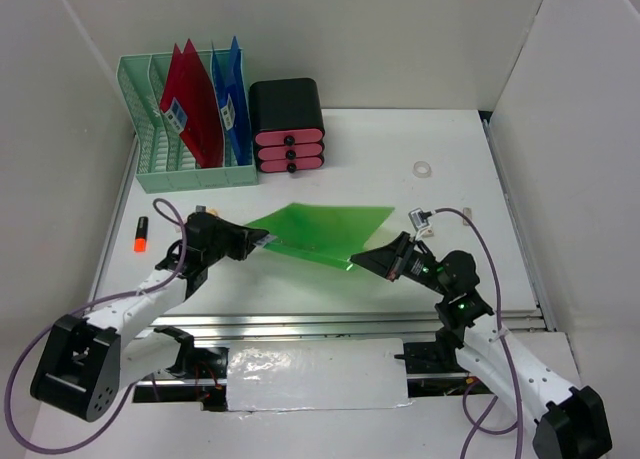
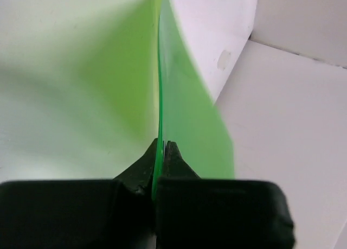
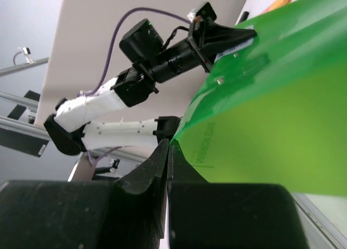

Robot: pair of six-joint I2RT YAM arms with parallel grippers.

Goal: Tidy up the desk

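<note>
A translucent green folder [image 1: 318,231] hangs tilted just above the white desk [image 1: 420,129], between my two grippers. My left gripper [image 1: 262,241] is shut on the folder's left edge; in the left wrist view the sheet [image 2: 190,108] runs edge-on between the closed fingertips of that gripper [image 2: 162,146]. My right gripper [image 1: 358,261] is shut on the folder's near right corner; in the right wrist view the corner of the folder [image 3: 271,113] sits in the tips of that gripper [image 3: 169,143], with the left arm [image 3: 157,64] beyond.
A mint-green file rack [image 1: 190,177] at the back left holds a red folder [image 1: 192,104] and a blue folder [image 1: 230,94]. A black drawer box with pink fronts [image 1: 288,129] stands beside it. An orange marker [image 1: 141,237] lies at the left, a white ring [image 1: 422,168] and a small clip [image 1: 418,217] at the right.
</note>
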